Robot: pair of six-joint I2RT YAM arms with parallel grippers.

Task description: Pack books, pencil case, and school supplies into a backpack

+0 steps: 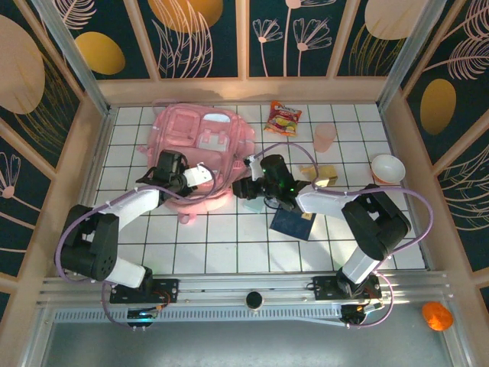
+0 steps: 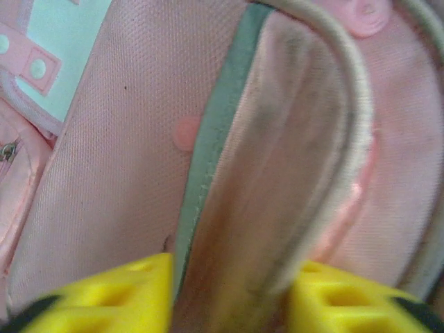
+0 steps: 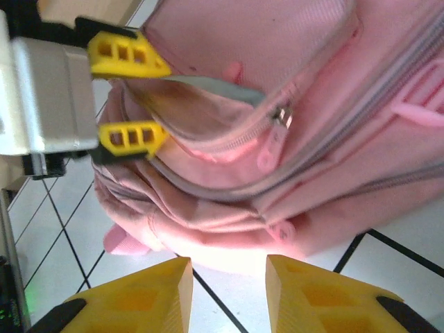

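Left gripper closing on backpack opening lip (interior unreadable); right gripper spread, empty; navy book half-hidden under arm.

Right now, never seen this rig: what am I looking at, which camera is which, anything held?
Two robot arms are bolted at the near edge of the table. The wide picture is from a fixed camera above and behind them; the close-ups are from a camera on each wrist. On the tiles: a pink backpack, navy book, snack packet, pink cup, white bowl. The left gripper is closing on the lip of the backpack's opening between its yellow jaws. The right gripper hangs open and empty, facing the backpack.
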